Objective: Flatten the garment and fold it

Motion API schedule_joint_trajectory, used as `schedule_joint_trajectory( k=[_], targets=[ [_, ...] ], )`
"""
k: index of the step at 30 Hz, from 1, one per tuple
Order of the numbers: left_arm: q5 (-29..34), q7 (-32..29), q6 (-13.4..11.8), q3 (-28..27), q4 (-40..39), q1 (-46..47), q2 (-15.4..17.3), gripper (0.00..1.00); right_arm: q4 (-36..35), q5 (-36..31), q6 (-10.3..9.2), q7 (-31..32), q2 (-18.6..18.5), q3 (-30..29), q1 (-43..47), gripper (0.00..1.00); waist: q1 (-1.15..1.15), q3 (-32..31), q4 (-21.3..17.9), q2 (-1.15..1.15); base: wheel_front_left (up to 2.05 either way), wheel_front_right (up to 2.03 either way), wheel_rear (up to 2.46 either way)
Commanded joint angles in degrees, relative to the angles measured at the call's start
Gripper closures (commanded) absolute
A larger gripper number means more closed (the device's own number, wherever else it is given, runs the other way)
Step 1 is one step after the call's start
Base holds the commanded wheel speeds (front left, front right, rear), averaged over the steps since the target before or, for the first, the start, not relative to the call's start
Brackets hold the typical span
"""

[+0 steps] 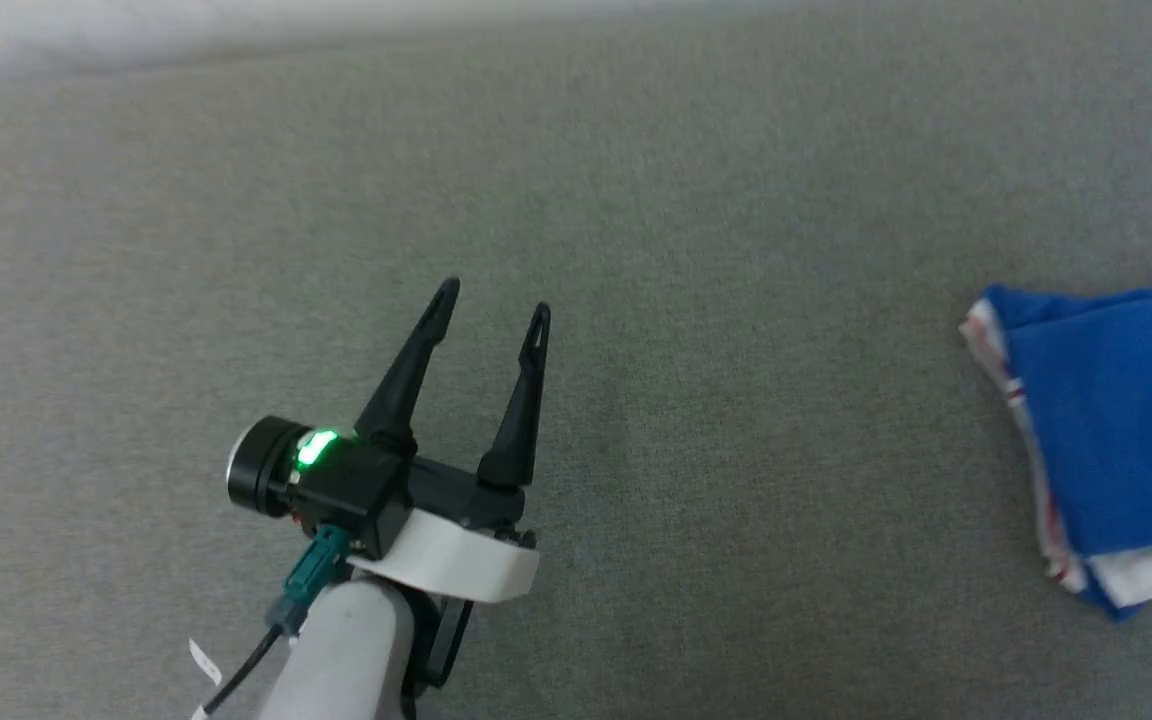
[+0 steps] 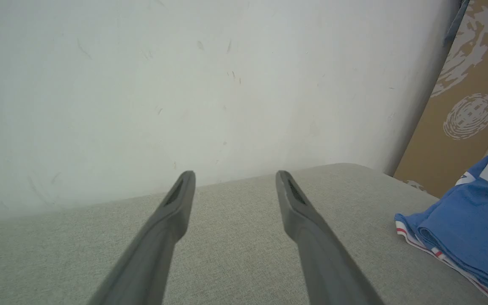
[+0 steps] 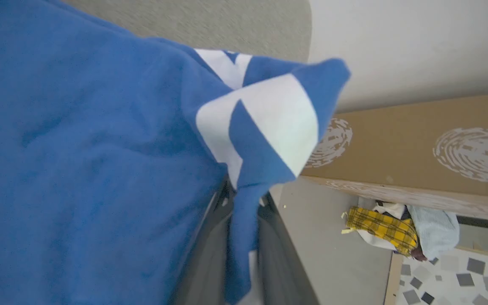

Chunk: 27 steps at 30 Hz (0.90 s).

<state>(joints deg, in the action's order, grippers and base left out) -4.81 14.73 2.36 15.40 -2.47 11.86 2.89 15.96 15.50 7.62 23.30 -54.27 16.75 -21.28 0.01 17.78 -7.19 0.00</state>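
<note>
Grey pad (image 1: 686,180) holds shirt (image 1: 1106,420), well right of open left claw (image 1: 496,298); right claw (image 3: 244,199) pinches the folded shirt to move it aside. Next: pull it off to the right and let go.

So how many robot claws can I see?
2. The left gripper is open over the grey surface; the right gripper is shut on the blue T-shirt.

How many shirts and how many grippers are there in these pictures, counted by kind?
blue shirt: 1
grippers: 2 (left gripper open, right gripper shut on the blue shirt)
total: 3
</note>
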Motion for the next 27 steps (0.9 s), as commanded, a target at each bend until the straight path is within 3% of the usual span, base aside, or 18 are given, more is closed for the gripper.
schedule_joint_trajectory(
  k=[1, 11, 21, 22, 23, 27],
  targets=[
    [0.81, 0.27, 0.32, 0.1, 0.11, 1.14, -0.02, 0.0, 1.46, 0.2, -0.13, -1.07, -0.31, -0.88, -1.32, 1.0, -0.01, 7.92, -3.27, 0.0, 0.0, 0.0, 0.0],
    [1.69, 0.27, 0.63, 0.79, -0.38, 4.86, -0.02, 0.0, 21.97, -2.9, -0.13, -12.82, -2.7, -12.57, -5.38, 1.0, -0.01, 15.25, 0.52, 0.0, 0.0, 0.0, 0.0],
    [2.23, 0.27, 0.6, 0.77, -0.69, 5.58, -0.02, 0.0, 32.3, -9.02, -0.13, -21.77, -0.56, -18.23, -10.75, 1.0, -0.01, 17.3, 1.95, 0.0, 0.0, 0.0, 0.0],
    [2.23, 0.27, 0.62, 0.71, -0.57, 5.6, -0.02, 0.0, 33.24, -9.65, -0.13, -21.81, -0.17, -18.49, -11.12, 0.62, -0.01, 17.12, 1.98, 0.0, 0.0, 0.0, 0.0],
    [2.19, 0.27, 0.61, 0.63, -0.45, 5.59, -0.02, 0.0, 34.0, -10.26, -0.13, -22.02, 0.21, -18.73, -11.52, 0.0, -0.01, 16.79, 1.96, 0.0, 0.0, 0.0, 0.0],
    [1.71, 0.27, 0.49, 0.27, 0.15, 4.92, -0.02, 0.0, 36.2, -12.36, -0.13, -22.73, 1.38, -19.33, -12.99, 0.0, -0.01, 14.07, 1.59, 0.0, 0.0, 0.0, 0.0]
  ],
)
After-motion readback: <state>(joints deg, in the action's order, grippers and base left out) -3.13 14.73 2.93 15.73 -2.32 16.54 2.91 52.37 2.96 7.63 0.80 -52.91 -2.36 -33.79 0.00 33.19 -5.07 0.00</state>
